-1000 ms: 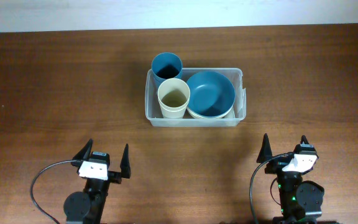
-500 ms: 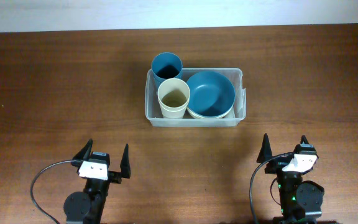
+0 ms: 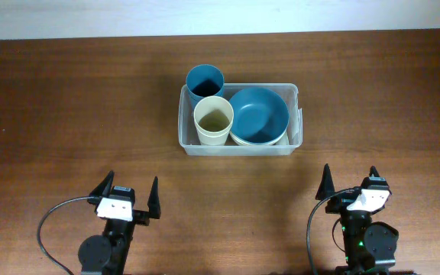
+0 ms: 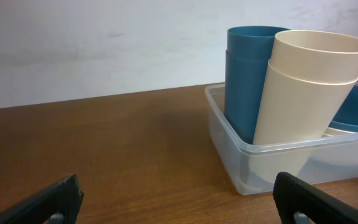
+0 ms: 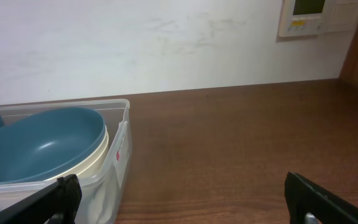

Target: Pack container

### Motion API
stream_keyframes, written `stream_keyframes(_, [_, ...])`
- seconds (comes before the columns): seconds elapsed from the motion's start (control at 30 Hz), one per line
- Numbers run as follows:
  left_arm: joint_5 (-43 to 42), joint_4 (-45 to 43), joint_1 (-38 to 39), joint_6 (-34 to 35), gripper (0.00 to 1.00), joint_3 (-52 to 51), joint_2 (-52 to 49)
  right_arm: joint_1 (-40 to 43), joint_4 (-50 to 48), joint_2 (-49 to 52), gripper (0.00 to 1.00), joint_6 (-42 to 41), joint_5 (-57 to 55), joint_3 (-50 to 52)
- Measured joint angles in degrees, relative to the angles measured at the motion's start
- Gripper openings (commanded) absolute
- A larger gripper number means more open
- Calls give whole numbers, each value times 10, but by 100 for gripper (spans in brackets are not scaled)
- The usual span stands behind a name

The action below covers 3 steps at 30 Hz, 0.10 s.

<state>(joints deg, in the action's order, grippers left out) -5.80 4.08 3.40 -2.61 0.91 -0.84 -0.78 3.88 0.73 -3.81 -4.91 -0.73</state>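
Spanning the whole view, the brown wooden table (image 3: 67,99) carries the container (image 3: 239,149) at its middle, toward the far side. Inside it, on the right, a blue bowl (image 3: 258,114) sits nested in a cream bowl (image 3: 260,143). On the left a cream cup (image 3: 213,118) stands upright at the near side, with a blue cup (image 3: 205,80) behind it in the far-left corner. Both arms wait at the near edge, well apart from the bin — the left gripper (image 3: 134,179) and the right gripper (image 3: 350,169) each have fingers spread wide and hold nothing. Nothing has shifted over the last second: contents and arms sit exactly as before. With no loose item on the table, I judge the packing finished — the arms look parked.
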Motion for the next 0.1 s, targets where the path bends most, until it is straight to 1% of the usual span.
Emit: stream_keyframes(0.1, [0,0,0,0,100,0,0,0,0,0,99,0,0,0])
